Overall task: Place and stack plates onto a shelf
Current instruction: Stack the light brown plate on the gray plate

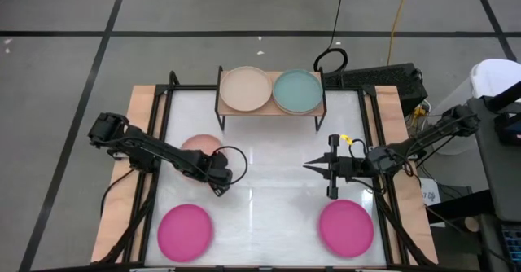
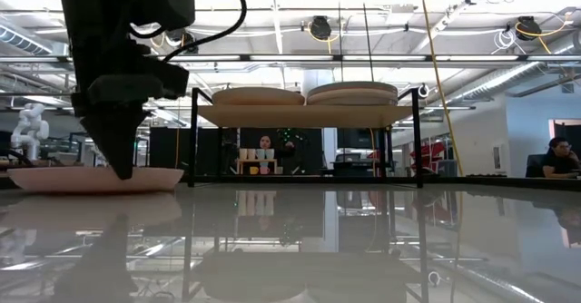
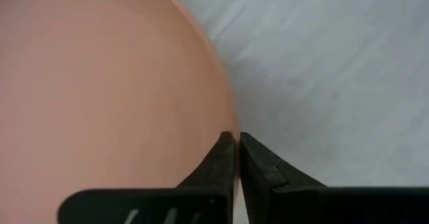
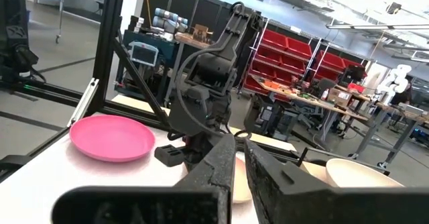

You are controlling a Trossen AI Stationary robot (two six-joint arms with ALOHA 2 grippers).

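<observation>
1. Pale pink plate lies flat on the white worktop, left of centre, partly under the left arm.
2. Left hand is down at that plate's rim. In the left wrist view the fingers are pinched almost together on the rim edge of the plate; in the low view the hand stands on the plate's rim.
3. Shelf stands at the far edge of the worktop. It carries plates side by side: beige on the left, a teal plate on top of another pale plate on the right, touching or nearly so.
4. Two magenta plates sit at the near edge, well apart: one near-left, one near-right.
5. Right hand hovers above mid-worktop, right of centre, pointing toward the left arm; fingers closed, holding nothing.
</observation>
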